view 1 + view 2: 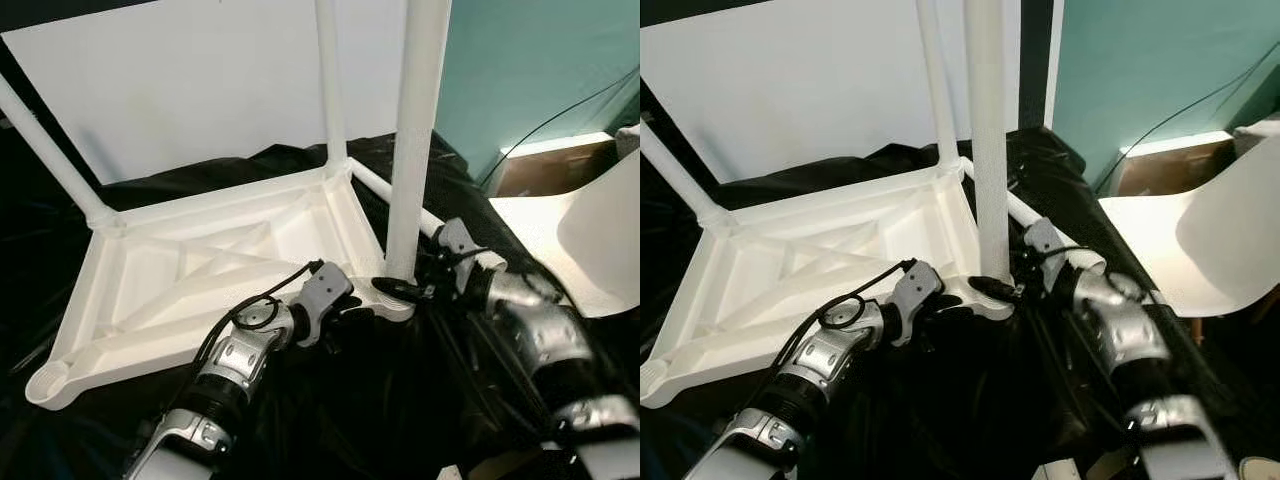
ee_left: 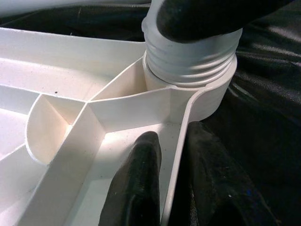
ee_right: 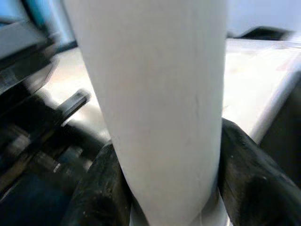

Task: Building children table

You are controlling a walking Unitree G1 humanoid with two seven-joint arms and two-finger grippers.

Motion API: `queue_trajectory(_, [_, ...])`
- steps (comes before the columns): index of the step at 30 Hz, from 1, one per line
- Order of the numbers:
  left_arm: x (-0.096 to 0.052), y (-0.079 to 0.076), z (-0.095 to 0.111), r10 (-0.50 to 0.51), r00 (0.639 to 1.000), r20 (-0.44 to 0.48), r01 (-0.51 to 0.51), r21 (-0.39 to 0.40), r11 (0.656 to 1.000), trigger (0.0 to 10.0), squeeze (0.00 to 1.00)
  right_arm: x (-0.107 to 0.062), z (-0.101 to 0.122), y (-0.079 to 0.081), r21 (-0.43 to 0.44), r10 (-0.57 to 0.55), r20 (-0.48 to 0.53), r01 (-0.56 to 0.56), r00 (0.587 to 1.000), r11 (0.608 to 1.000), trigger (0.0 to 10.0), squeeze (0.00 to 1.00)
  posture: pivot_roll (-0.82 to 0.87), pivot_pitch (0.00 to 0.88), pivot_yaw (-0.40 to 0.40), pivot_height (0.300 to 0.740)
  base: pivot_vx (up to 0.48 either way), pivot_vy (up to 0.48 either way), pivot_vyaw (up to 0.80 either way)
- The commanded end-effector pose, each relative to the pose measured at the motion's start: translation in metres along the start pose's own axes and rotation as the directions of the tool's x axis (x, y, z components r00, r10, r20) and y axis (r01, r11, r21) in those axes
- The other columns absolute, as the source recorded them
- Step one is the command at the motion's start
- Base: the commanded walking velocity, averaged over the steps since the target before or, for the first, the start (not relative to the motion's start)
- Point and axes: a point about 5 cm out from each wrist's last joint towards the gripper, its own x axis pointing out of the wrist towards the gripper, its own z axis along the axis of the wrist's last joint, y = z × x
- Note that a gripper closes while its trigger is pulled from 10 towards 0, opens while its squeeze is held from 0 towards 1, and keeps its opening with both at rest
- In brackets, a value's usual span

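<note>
While the upturned tabletop lies on black sheet | step: seating leg in near corner socket, 5 o'clock | R gripper clamped on leg base, forearm low | L gripper pinches rim | next: twist leg home.

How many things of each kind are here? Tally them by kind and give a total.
table top: 1
upright legs: 3
lying leg: 1
grippers, the left gripper on the table top's rim and the right gripper on the nearest upright leg: 2
Total: 7
</note>
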Motion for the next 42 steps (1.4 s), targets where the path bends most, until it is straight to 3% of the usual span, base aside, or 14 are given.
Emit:
queue_trajectory(1, [0.012,-0.020,-0.025,-0.079,0.992,-0.098,0.071,-0.079,0.994,10.0,0.00,0.025,-0.009,0.043,0.076,0.077,0.048,-0.080,0.996,0.994,0.0,0.00,0.01,0.000,0.067,0.740,0.000,0.000,0.00])
queue_trajectory(3, [0.012,-0.020,-0.025,-0.079,0.992,-0.098,0.071,-0.079,0.994,10.0,0.00,0.025,-0.010,0.045,0.084,0.053,0.056,-0.058,0.997,0.995,0.0,0.00,0.01,0.000,0.067,0.740,0.000,0.000,0.00])
queue_trajectory(8, [0.012,-0.020,-0.025,-0.083,0.991,-0.100,0.076,-0.077,0.994,10.0,0.00,0.023,-0.010,0.039,0.202,-0.168,0.116,0.143,0.979,0.969,0.0,0.00,0.01,0.000,0.072,0.740,0.000,0.000,0.00])
queue_trajectory(17, [0.013,-0.020,-0.025,-0.085,0.992,-0.098,0.077,-0.077,0.994,10.0,0.00,0.025,-0.008,0.044,0.165,-0.211,0.119,0.190,0.970,0.968,0.0,0.00,0.01,0.000,0.070,0.740,0.000,0.000,0.00])
queue_trajectory(18, [0.012,-0.020,-0.025,-0.083,0.992,-0.098,0.076,-0.077,0.994,10.0,0.00,0.027,-0.008,0.045,0.152,-0.198,0.114,0.180,0.974,0.972,2.2,0.00,0.01,0.000,0.070,0.740,0.000,0.000,0.00])
queue_trajectory(19, [0.012,-0.020,-0.025,-0.082,0.992,-0.099,0.074,-0.078,0.994,10.0,0.00,0.027,-0.007,0.046,0.124,-0.178,0.110,0.164,0.978,0.979,10.0,0.00,0.02,0.000,0.067,0.740,0.000,0.000,0.00])
queue_trajectory(22, [0.012,-0.020,-0.025,-0.080,0.992,-0.099,0.073,-0.079,0.994,10.0,0.00,0.027,-0.007,0.047,0.092,-0.153,0.109,0.144,0.982,0.985,10.0,0.04,0.02,0.000,0.066,0.740,0.000,0.000,0.00])
queue_trajectory(23, [0.011,-0.019,-0.026,-0.078,0.992,-0.100,0.071,-0.080,0.994,10.0,0.00,0.026,-0.005,0.046,0.072,-0.102,0.107,0.094,0.989,0.993,10.0,1.00,0.02,0.000,0.066,0.740,0.000,0.000,0.00])
queue_trajectory(27, [0.011,-0.019,-0.026,-0.076,0.992,-0.100,0.068,-0.081,0.994,10.0,0.00,0.023,0.000,0.036,0.029,-0.014,0.091,0.011,0.996,1.000,10.0,1.00,0.01,0.000,0.066,0.740,0.000,0.000,0.00])
queue_trajectory(28, [0.011,-0.019,-0.026,-0.076,0.992,-0.099,0.068,-0.081,0.994,10.0,0.00,0.021,0.004,0.029,-0.018,0.033,0.083,-0.032,0.996,0.999,10.0,0.00,0.01,0.000,0.065,0.740,0.000,0.000,0.00])
queue_trajectory(32, [0.013,-0.021,-0.026,-0.080,0.992,-0.097,0.072,-0.082,0.994,10.0,0.00,0.019,0.012,0.014,-0.113,0.136,0.033,-0.131,0.990,0.985,10.0,0.00,0.01,0.000,0.067,0.740,0.000,0.000,0.00])
queue_trajectory(40, [0.011,-0.020,-0.027,-0.079,0.992,-0.100,0.071,-0.082,0.994,10.0,0.00,0.018,0.011,-0.003,-0.093,0.229,-0.102,-0.239,0.968,0.967,10.0,0.00,0.02,0.000,0.066,0.740,0.000,0.000,0.00])
queue_trajectory(41, [0.011,-0.020,-0.027,-0.078,0.992,-0.101,0.070,-0.081,0.994,10.0,0.00,0.017,0.009,-0.006,-0.080,0.257,-0.132,-0.269,0.957,0.960,0.0,0.00,0.03,0.000,0.064,0.740,0.000,0.000,0.00])
queue_trajectory(42, [0.011,-0.020,-0.027,-0.076,0.992,-0.101,0.068,-0.079,0.995,10.0,0.00,0.016,0.009,-0.008,-0.075,0.280,-0.154,-0.293,0.948,0.953,0.0,0.00,0.03,0.000,0.063,0.740,0.000,0.000,0.00])
